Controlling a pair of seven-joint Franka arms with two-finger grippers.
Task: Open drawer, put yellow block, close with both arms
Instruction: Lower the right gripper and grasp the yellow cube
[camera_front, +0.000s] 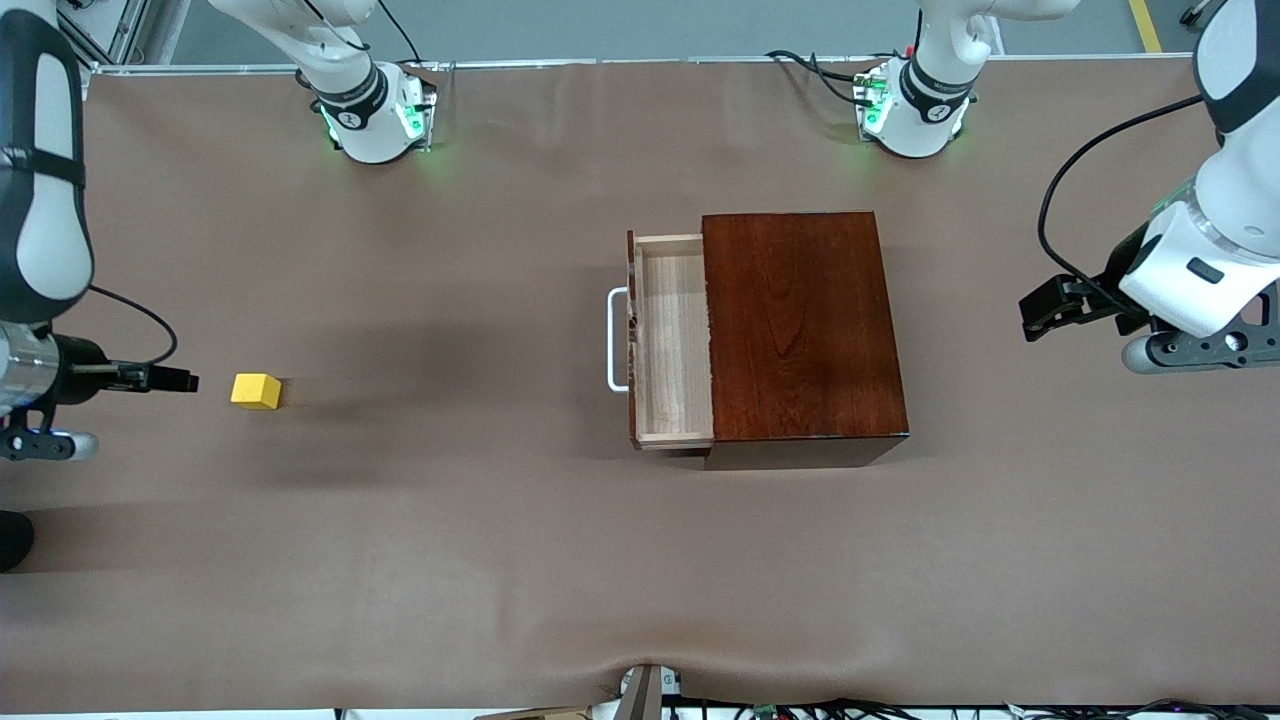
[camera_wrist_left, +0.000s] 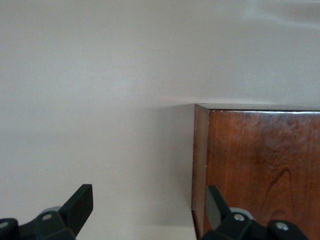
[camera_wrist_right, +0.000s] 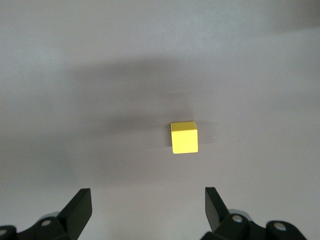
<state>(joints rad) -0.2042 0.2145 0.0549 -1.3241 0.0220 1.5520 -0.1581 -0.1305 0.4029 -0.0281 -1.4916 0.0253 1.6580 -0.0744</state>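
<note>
Two arms flank the scene. We see the drawer (camera_front: 672, 340) pulled out of the mahogany box (camera_front: 800, 330) at frame centre, its pale tray bare, white handle (camera_front: 616, 339) facing the right arm's end of the table. The yellow block (camera_front: 256, 390) sits on the brown table (camera_front: 500, 560) at middle left, well apart from the drawer, with nothing between them. The right gripper (camera_front: 185, 380) hangs just beside the block, jaws spread, holding nothing. The left gripper (camera_front: 1035, 315) hangs at middle right, past the box, jaws spread and empty.
</note>
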